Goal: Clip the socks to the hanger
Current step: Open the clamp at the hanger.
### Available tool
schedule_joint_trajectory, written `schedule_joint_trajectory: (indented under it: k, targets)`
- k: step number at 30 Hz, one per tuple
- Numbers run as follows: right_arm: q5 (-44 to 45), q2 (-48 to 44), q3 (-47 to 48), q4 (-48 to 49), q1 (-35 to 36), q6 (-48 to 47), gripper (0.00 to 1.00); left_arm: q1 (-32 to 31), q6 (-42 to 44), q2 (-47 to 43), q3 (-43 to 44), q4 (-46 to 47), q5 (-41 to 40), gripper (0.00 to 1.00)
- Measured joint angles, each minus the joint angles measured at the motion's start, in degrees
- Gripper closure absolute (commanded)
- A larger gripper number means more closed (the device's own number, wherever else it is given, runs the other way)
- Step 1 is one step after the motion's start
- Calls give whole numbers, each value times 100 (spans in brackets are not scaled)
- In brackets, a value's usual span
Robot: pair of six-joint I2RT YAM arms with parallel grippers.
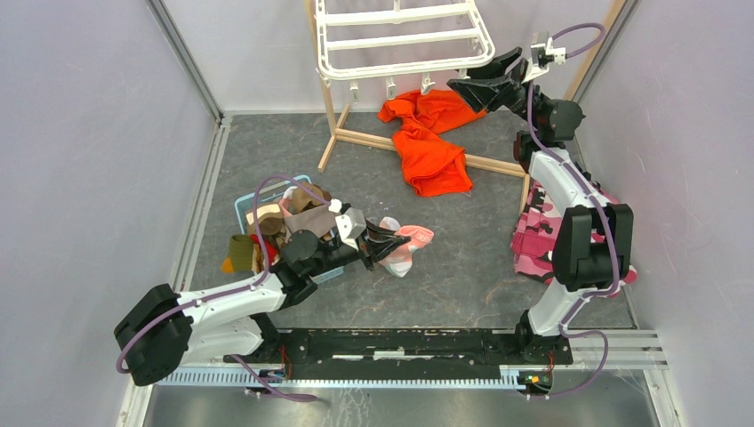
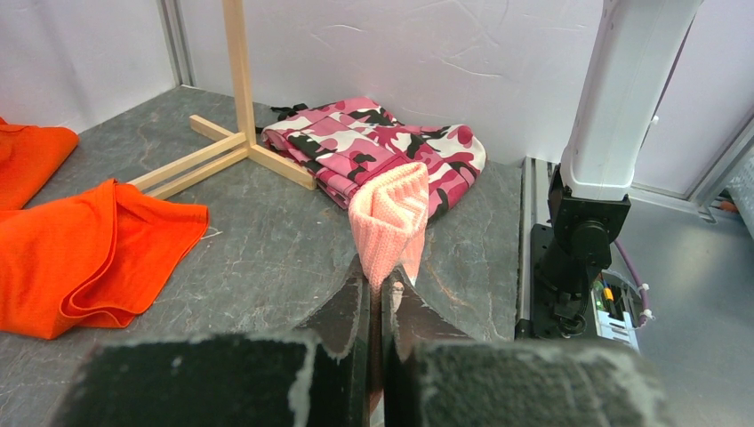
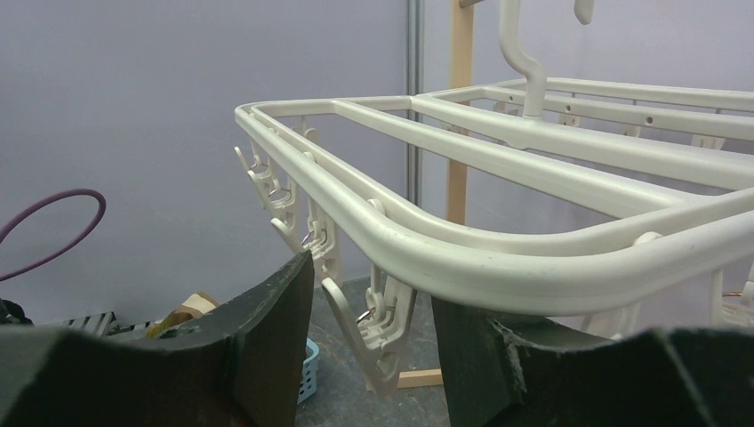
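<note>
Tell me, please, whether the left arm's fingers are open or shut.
Shut: the left arm's fingers pinch the pink sock, with barely a gap.

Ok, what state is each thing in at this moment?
left gripper: shut on pink sock
right gripper: open, clip between its jaws
hanger: hanging, no sock clipped in view
basket: holding socks
orange garment: crumpled, lying loose
camouflage cloth: folded
</note>
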Motion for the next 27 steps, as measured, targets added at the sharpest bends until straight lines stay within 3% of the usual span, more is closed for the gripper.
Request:
schedule_joint_trajectory:
  k: [13, 20, 27]
  targets:
    - [26, 11, 0, -37, 0, 20, 93, 0, -76, 7, 17, 4, -2, 98]
    - [20, -15, 0, -275, 0, -103, 98, 0, -74, 297, 612, -142, -190, 98]
    - [22, -212, 0, -758, 0, -367, 100, 0, 48, 1082, 2033, -614, -1073, 98]
